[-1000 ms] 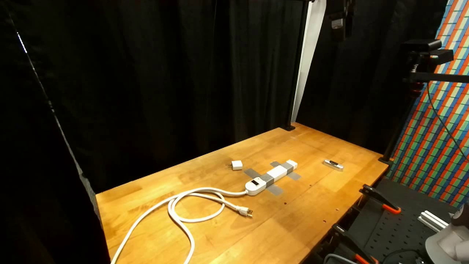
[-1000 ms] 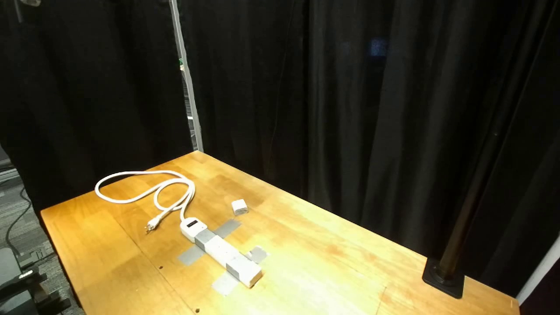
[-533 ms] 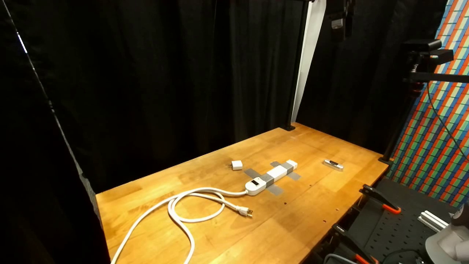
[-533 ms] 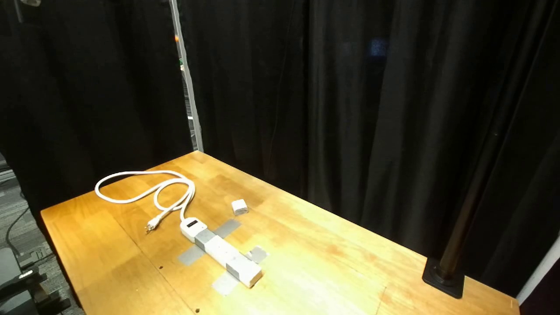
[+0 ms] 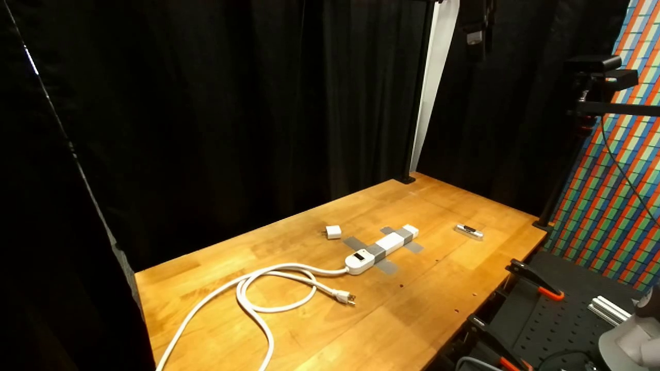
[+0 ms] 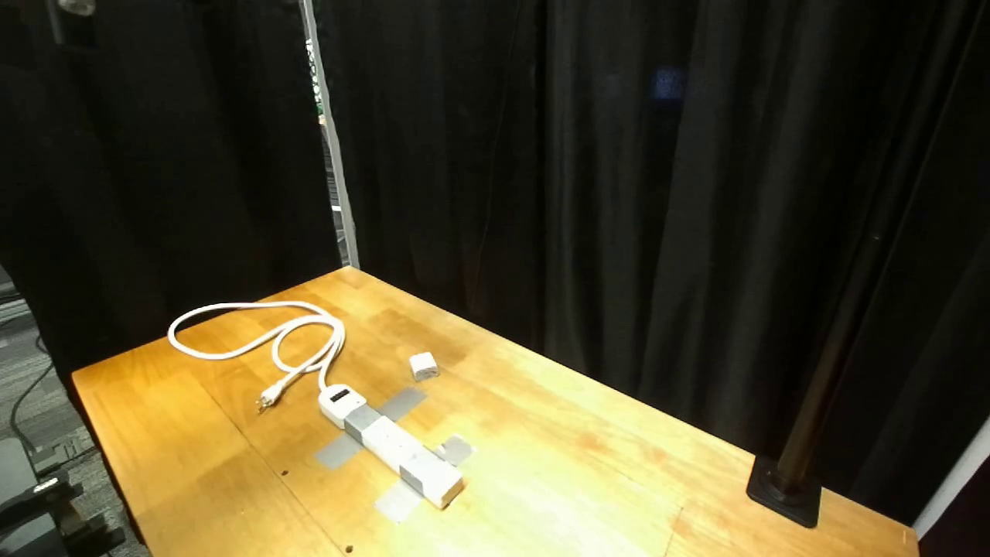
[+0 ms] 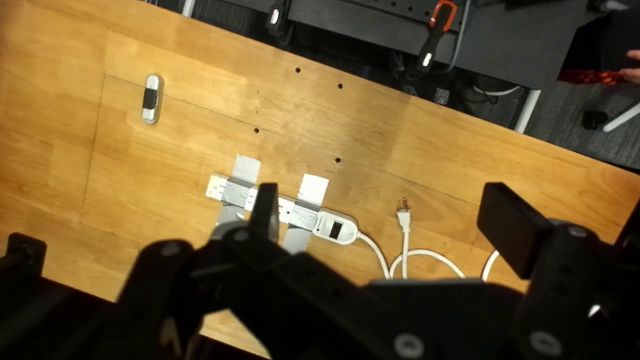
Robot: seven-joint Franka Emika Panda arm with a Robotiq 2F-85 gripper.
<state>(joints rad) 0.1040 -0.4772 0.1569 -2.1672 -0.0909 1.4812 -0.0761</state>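
Observation:
My gripper (image 7: 384, 212) is open and empty, high above the wooden table (image 7: 380, 125). In the wrist view a white power strip (image 7: 335, 226) lies behind and beside the left finger (image 7: 263, 212), held down by grey tape. Its white three-prong plug (image 7: 404, 220) shows between the fingers, with the looped cord below partly hidden by the gripper. The power strip is in both exterior views (image 5: 390, 243) (image 6: 394, 443). A small white adapter (image 5: 333, 232) (image 6: 424, 366) lies beside it, hidden in the wrist view. A silver and black device (image 7: 151, 99) lies apart from the strip.
Black clamps with orange parts (image 5: 536, 281) grip the edge of a dark perforated platform (image 5: 557, 319) beside the table. A black post base (image 6: 785, 491) stands on a corner. Black curtains (image 6: 433, 155) hang behind. A person's hand (image 7: 631, 65) shows at the wrist view's right edge.
Dark arm parts at the top of both exterior views have shifted slightly. The power strip, plug, adapter and silver device have not moved.

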